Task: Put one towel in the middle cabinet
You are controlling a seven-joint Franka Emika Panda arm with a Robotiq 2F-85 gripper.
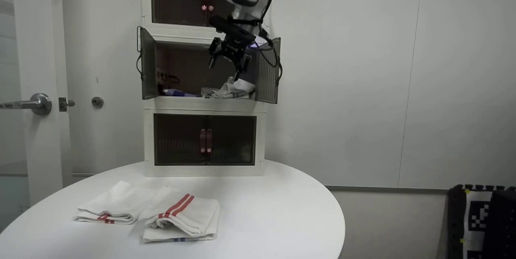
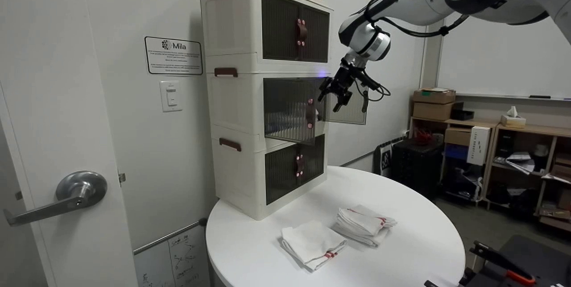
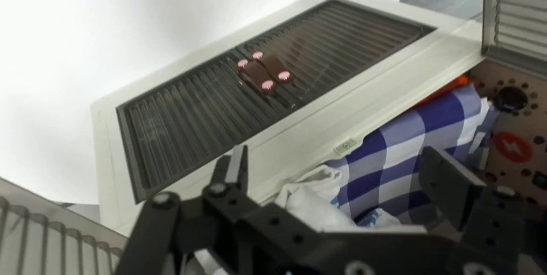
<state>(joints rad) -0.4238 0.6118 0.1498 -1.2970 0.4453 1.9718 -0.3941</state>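
Observation:
The white towel with blue marks (image 3: pixel 316 206) lies crumpled inside the middle cabinet (image 3: pixel 307 157), just behind its front lip. It also shows in an exterior view (image 1: pixel 231 91), at the right side of the compartment. The middle cabinet (image 1: pixel 187 67) has both grey doors swung open; its side wall shows in an exterior view (image 2: pixel 236 106). My gripper (image 1: pixel 224 69) is at the cabinet's opening, above the towel and apart from it. Its fingers are spread wide in the wrist view (image 3: pixel 333 159), with nothing between them. It shows in an exterior view (image 2: pixel 328 103) by the doors.
A blue-and-white checked item (image 3: pixel 397 151) lies beside the towel. The open doors (image 1: pixel 148 65) (image 1: pixel 269 73) flank the gripper. On the table (image 1: pixel 274 218) lie a red-striped towel (image 1: pixel 115 204) and another red-striped towel (image 1: pixel 201 210) over a fold with a blue mark (image 1: pixel 179 239).

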